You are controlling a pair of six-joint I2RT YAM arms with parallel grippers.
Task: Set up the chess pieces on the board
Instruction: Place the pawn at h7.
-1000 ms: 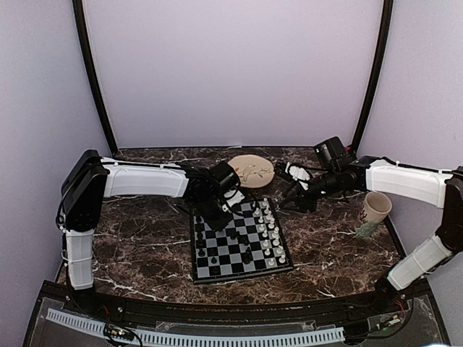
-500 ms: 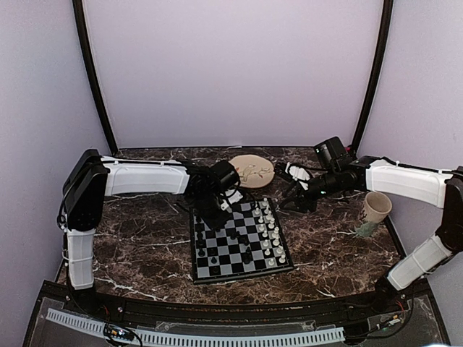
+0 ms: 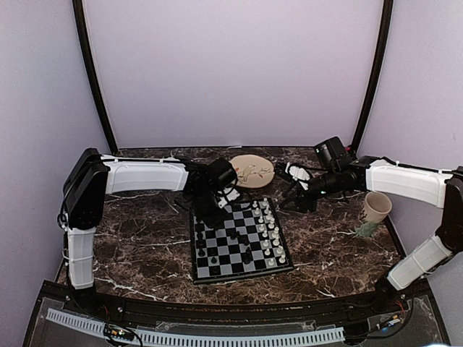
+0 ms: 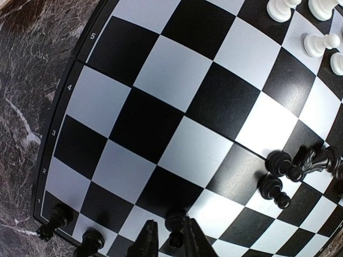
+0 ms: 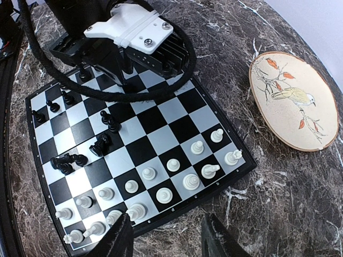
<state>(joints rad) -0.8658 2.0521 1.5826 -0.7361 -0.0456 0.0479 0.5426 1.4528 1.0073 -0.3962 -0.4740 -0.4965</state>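
left gripper (image 4: 170, 230) sits narrow, jaws parted around a black pawn (image 4: 175, 218) placed on the board (image 4: 161, 123), second row from the edge; right gripper (image 5: 166, 219) hangs wide, empty. next probably: lift clear, fetch toppled black pieces (image 4: 316, 159).

Board (image 5: 161, 115): left arm (image 5: 134, 35) parked over the far corner.
White pieces (image 5: 173, 165): two rows, right edge.
Black pieces (image 5: 102, 144): scattered, some lying down.
Right gripper (image 5: 166, 222): spread wide, empty.

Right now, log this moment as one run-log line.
left end effector: around black pawn on board | right end effector: open, empty, beside board
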